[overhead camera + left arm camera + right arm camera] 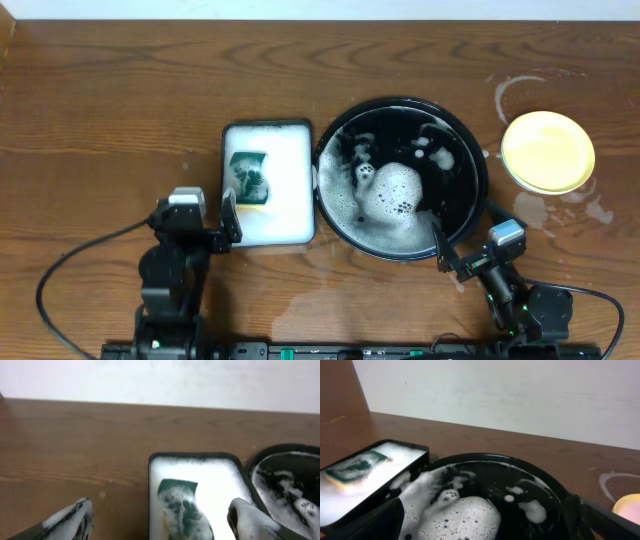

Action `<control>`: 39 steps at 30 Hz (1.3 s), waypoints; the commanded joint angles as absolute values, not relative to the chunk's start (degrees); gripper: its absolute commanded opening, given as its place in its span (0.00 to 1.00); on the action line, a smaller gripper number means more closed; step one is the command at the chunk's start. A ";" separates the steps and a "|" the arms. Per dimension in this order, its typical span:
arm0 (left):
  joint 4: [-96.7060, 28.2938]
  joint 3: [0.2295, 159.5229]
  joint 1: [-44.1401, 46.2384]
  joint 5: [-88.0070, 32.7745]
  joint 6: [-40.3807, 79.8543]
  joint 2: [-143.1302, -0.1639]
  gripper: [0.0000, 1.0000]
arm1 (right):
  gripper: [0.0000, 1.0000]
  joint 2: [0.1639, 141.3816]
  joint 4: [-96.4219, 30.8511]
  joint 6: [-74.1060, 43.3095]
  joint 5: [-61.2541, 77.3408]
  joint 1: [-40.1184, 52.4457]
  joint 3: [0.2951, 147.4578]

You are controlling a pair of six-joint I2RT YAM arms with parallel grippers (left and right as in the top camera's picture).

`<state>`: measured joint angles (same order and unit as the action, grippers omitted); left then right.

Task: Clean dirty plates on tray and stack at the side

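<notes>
Left end effector (197, 218): spread wide and empty, both fingers (67, 522) coated in white suds. Placed to the left of the tray (478, 150), at the near edge of the sponge tray (268, 124) and aimed along it in the left wrist view. Inside that black-rimmed white rectangle, which sits right against the tray's left rim: a layer of foam and a lathered green sponge (250, 178), lying toward the side away from the tray.

Right end effector (465, 235): likewise fully open, gripping nothing. Black fingers (605, 519) set either side of the tray's near-right rim, one tip at the rim, the other outside it.

Tray: large, round, black, shallow, wet and flecked with suds. Big mound of foam (395, 195) near its middle, toward the near side. Contents under the foam impossible to make out.

Yellow plate (547, 152): glossy, flat on the bare table (100, 100) just right of the tray, apart from its rim. Whitish soapy ring (520, 88) and streaks on the wood around it. Wet patch (300, 300) on the table in front of the tray, toward the left.
</notes>
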<state>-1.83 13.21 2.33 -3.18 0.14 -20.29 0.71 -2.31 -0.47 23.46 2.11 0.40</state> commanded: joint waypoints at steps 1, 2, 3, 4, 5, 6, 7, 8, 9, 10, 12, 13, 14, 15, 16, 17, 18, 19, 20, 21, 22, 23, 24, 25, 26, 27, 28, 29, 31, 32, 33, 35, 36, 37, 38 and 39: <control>-0.73 10.79 2.04 -3.86 -0.40 -14.17 0.87 | 0.99 0.32 -2.59 0.47 22.94 2.39 0.32; -0.64 9.89 2.04 -3.86 -0.40 -12.03 0.87 | 0.99 0.32 -2.59 0.47 22.94 2.39 0.32; -0.30 9.10 2.04 -3.86 -0.40 -10.41 0.87 | 0.99 0.32 -2.59 0.47 22.94 2.39 0.32; 0.45 8.05 2.04 -3.86 -0.40 -8.58 0.88 | 0.99 0.32 -2.59 0.47 22.94 2.39 0.32; 1.08 7.27 2.04 -3.86 -0.40 -7.25 0.88 | 0.99 0.32 -2.59 0.47 22.94 2.39 0.32; 1.98 6.26 2.04 -3.86 -0.40 -5.76 0.87 | 0.99 0.32 -2.59 0.47 22.94 2.39 0.32; 2.85 5.45 2.04 -3.84 -0.40 -4.71 0.88 | 0.99 0.32 -2.59 0.47 22.94 2.39 0.32; 3.88 4.51 2.04 -3.84 -0.40 -3.68 0.87 | 0.99 0.32 -2.59 0.47 22.94 2.39 0.32; 4.67 3.79 2.04 -3.84 -0.40 -2.74 0.87 | 0.99 0.32 -2.59 0.47 22.94 2.39 0.32; 5.37 3.11 2.02 -3.84 -0.40 -2.02 0.87 | 0.99 0.32 -2.59 0.47 22.94 2.39 0.32; 6.28 1.89 1.80 -3.84 -0.40 -0.78 0.87 | 0.99 0.32 -2.59 0.47 22.94 2.39 0.32; 6.63 1.26 1.54 -3.86 -0.38 -0.21 0.87 | 0.99 0.32 -2.59 0.47 22.94 2.39 0.32; 7.05 0.75 1.30 -3.86 -0.38 -0.05 0.87 | 0.99 0.32 -2.59 0.47 22.94 2.39 0.32; 7.75 0.23 0.99 -3.88 -0.36 -0.08 0.87 | 0.99 0.32 -2.59 0.47 22.94 2.39 0.32; 7.18 0.23 0.71 -3.88 -0.27 -0.08 0.87 | 0.99 0.32 -2.59 0.47 22.94 2.39 0.32; 7.16 0.23 0.45 -3.88 -0.21 -0.08 0.87 | 0.99 0.32 -2.59 0.47 22.94 2.39 0.32; 7.20 0.23 0.12 -3.88 -0.21 -0.08 0.87 | 0.99 0.32 -2.59 0.47 22.94 2.39 0.32; 7.18 0.23 -0.30 -3.88 -0.19 -0.08 0.87 | 0.99 0.32 -2.59 0.47 22.94 2.39 0.32; 7.14 0.23 -0.71 -3.90 -0.19 -0.08 0.88 | 0.99 0.32 -2.59 0.47 22.94 2.39 0.32; 6.90 0.23 -1.19 -3.90 -0.21 -0.08 0.87 | 0.99 0.32 -2.59 0.47 22.94 2.39 0.32; 6.37 0.23 -1.80 -3.90 -0.19 -0.08 0.87 | 0.99 0.32 -2.59 0.49 22.94 2.39 0.32; 5.52 0.23 -2.42 -3.90 -0.21 -0.08 0.87 | 0.99 0.32 -2.59 0.49 22.94 2.39 0.32; 4.56 0.23 -2.90 -3.90 -0.21 -0.08 0.87 | 0.99 0.32 -2.59 0.47 22.94 2.39 0.32; 3.14 0.23 -3.31 -3.88 -0.21 -0.08 0.87 | 0.99 0.32 -2.59 0.47 22.94 2.39 0.32; 0.75 0.23 -3.79 -3.88 -0.21 -0.08 0.87 | 0.99 0.32 -2.59 0.47 22.94 2.39 0.32; -0.69 0.23 -3.99 -3.86 -0.23 -0.08 0.87 | 0.99 0.32 -2.59 0.47 22.94 2.39 0.32; -3.03 0.23 -4.12 -3.86 -0.23 -0.08 0.88 | 0.99 0.32 -2.59 0.47 22.94 2.39 0.32; -4.14 0.23 -4.12 -3.68 -0.08 -0.08 0.87 | 0.99 0.32 -2.59 0.49 22.94 2.39 0.32; -3.86 0.23 -4.10 -3.88 0.21 -0.08 0.88 | 0.99 0.32 -2.59 0.47 22.94 2.39 0.32; -3.86 0.23 -4.12 -3.86 0.19 -0.08 0.88 | 0.99 0.32 -2.59 0.47 22.94 2.39 0.32; -3.86 0.23 -4.12 -3.66 0.01 -0.08 0.87 | 0.99 0.32 -2.59 0.47 22.94 2.39 0.32; -3.88 0.23 -4.12 -3.66 0.01 -0.08 0.87 | 0.99 0.32 -2.59 0.47 22.94 2.39 0.32; -3.88 0.23 -4.12 -3.68 0.03 -0.08 0.87 | 0.99 0.32 -2.59 0.47 22.94 2.39 0.32; -3.88 0.23 -4.10 -3.70 0.03 -0.08 0.87 | 0.99 0.32 -2.59 0.47 22.94 2.39 0.32; -3.88 0.23 -4.12 -3.92 0.05 -0.08 0.87 | 0.99 0.32 -2.59 0.47 22.94 2.39 0.32; -3.88 0.23 -4.10 -3.97 0.05 -0.08 0.87 | 0.99 0.32 -2.59 0.47 22.94 2.39 0.32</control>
<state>-1.15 0.67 -3.77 -3.31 0.14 -0.58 0.69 -2.31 -0.34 23.35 2.11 0.40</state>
